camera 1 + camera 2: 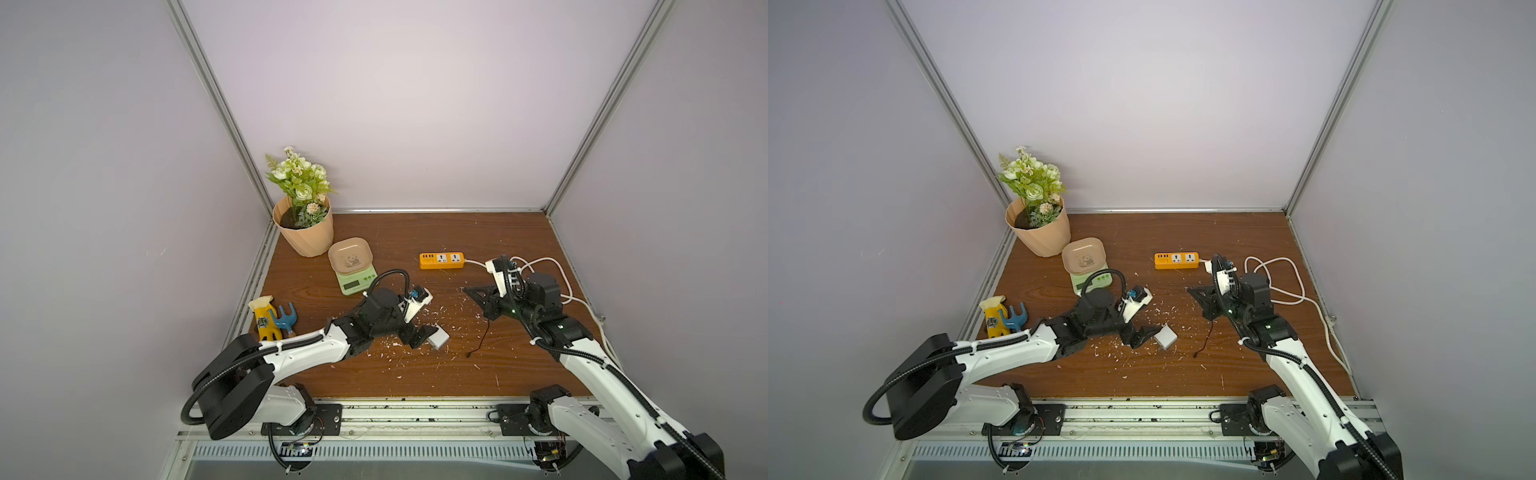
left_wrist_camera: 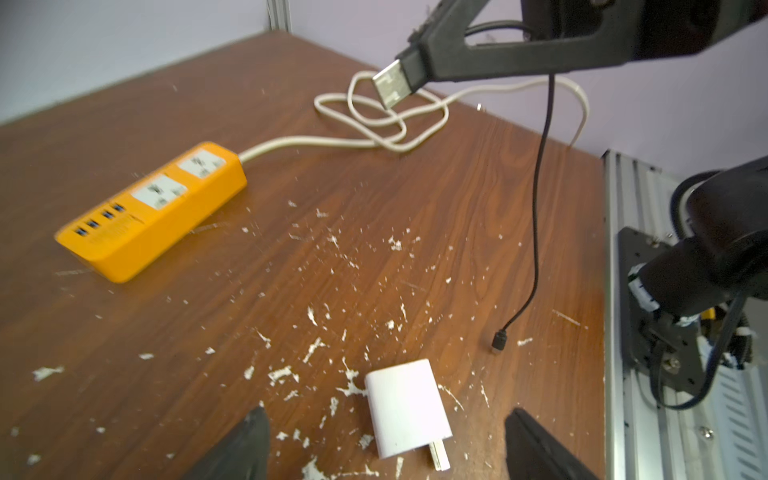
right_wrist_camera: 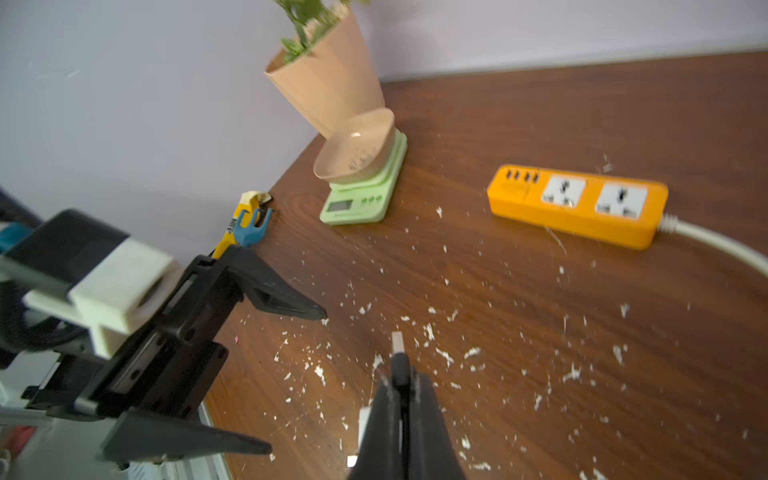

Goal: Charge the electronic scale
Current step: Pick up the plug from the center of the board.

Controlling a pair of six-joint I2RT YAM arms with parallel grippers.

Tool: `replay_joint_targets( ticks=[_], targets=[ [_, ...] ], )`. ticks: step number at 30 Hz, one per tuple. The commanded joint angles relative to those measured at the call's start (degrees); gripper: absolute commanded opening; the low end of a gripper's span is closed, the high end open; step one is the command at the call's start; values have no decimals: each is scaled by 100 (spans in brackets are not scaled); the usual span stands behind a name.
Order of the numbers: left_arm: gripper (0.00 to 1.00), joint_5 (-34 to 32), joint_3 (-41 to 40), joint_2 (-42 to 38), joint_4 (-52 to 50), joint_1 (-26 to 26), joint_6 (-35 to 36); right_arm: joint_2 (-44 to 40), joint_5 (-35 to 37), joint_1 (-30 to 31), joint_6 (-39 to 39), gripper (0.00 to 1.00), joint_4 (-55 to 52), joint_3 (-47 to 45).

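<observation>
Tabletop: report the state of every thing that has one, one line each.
electronic scale, no cable attached.
USB plug, clamped in right gripper, unplugged.
white charger, lying on table, prongs bare.
power strip, outlets and ports empty.
left gripper, open short of white charger.
right gripper, shut on USB plug.

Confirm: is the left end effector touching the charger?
Apart. Left wrist view shows the charger beyond the left end effector's fingers, table visible either side.
</observation>
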Motion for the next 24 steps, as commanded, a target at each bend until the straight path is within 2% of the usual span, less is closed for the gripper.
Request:
replay_joint_targets(
  ticks=[1,4,8,17,20,24],
  targets=[
    [92,-690,370,425,-493,-268,17,119,-768,-394,549,0,425,-63],
    [95,-817,634,904,-591,-380,-30,225,-1015,-701,453,0,423,-119],
    [98,-1385,1148,1491,-998,-743,174,433,-1345,-1009,377,0,418,-227],
    [97,-1624,1668,2213,-1507,-863,219,400,-1305,-1040,402,0,419,-295],
    [90,-1634,1744,2346,-1626,-885,226,400,-1270,-1042,407,0,414,-298],
    [70,-1805,1760,2379,-1681,-885,272,399,-1261,-1039,425,0,358,-224]
  ],
)
